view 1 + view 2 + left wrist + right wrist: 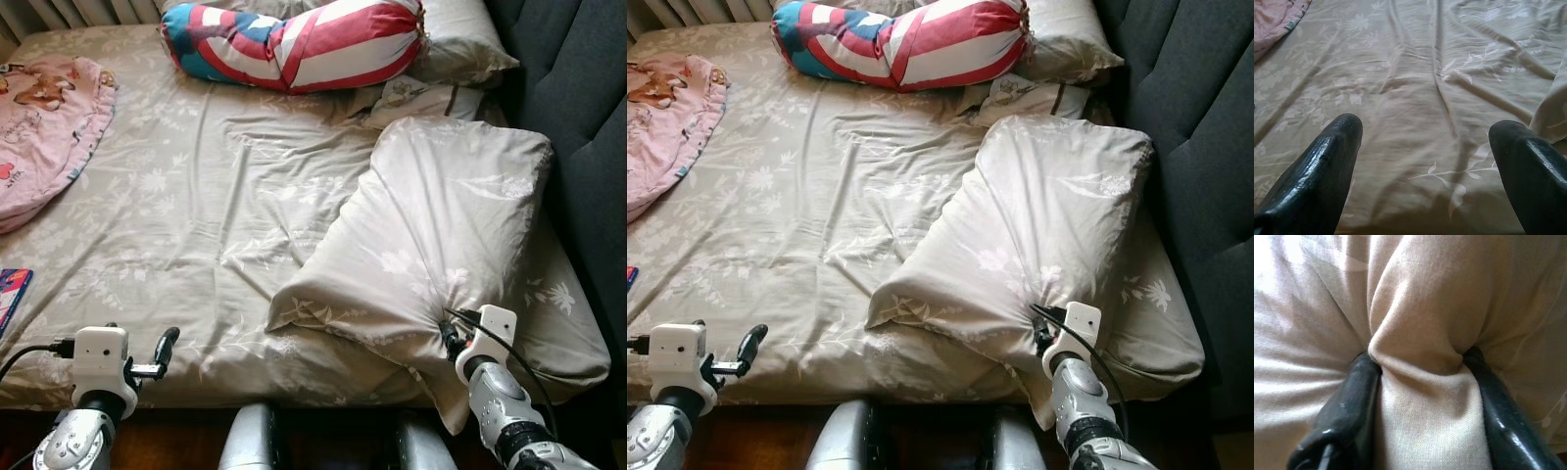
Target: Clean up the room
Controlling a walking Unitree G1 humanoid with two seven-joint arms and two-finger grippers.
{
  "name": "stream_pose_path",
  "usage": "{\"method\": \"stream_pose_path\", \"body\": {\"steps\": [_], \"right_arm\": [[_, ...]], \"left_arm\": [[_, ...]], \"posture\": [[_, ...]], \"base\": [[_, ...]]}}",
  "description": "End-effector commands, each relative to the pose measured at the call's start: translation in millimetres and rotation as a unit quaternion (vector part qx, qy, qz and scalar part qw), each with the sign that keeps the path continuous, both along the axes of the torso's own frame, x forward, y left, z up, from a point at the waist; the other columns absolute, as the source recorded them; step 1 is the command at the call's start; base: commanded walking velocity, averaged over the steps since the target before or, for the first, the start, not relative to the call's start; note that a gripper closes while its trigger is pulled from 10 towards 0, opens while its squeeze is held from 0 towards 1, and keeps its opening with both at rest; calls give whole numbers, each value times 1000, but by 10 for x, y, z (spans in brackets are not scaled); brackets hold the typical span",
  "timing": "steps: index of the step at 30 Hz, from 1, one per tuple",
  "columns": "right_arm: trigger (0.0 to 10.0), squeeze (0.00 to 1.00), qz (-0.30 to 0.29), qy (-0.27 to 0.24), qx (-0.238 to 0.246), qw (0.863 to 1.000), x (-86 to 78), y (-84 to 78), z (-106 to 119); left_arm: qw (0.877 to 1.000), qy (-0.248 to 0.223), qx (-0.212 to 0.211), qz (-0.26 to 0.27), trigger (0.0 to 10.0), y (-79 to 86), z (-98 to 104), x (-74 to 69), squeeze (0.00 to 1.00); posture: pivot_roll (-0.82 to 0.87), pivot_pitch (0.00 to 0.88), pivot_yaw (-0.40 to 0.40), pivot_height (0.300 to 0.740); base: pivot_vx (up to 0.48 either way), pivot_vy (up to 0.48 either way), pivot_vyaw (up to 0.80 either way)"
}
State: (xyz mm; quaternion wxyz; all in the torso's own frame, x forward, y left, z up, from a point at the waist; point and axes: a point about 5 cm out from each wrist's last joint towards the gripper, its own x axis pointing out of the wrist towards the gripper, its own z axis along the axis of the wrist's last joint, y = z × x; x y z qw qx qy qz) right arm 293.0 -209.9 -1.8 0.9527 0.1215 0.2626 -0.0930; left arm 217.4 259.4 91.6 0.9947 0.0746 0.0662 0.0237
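The right gripper [1420,367] is clamped on a bunched fold of the pillow [441,235], its two black fingers [1352,401] pressing the beige cloth from either side so that it puckers between them. The grip is at the pillow's near edge, by the bed's [196,215] near side and toward the headboard [578,108] side. The pillow lies slanted across the sheet, its far corner near the headboard and its low corner reaching toward the middle of the bed.

The left gripper [1425,161] hovers at the bed's near edge, well apart from the pillow, its fingers [1317,171] spread wide with bare wrinkled sheet between them.

Beyond the pillow, at the far end of the bed, lies a bolster [294,44] striped red, white and blue, with a second pillow [460,39] behind it against the headboard and a small printed cloth [416,98] tucked between that and the held pillow. A pink blanket [44,122] sits at the far corner of the bed, well apart from the pillow. A coloured flat item [12,294] shows at the bed's edge below the blanket; what it is cannot be told.
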Motion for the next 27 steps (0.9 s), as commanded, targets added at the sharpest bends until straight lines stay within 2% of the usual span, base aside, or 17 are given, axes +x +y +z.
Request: {"method": "stream_pose_path", "body": {"steps": [1,27], "right_arm": [[0,0,16,90,17,996,-322,122,-333],[0,0,12,79,14,997,-280,146,-302]], "left_arm": [[1000,5,-3,9,10000,38,8,-40,0],[1000,7,-3,13,10000,30,7,-3,0]], "posture": [[164,279,80,640],[171,260,71,640]], "base": [[0,0,0],[0,0,0]]}}
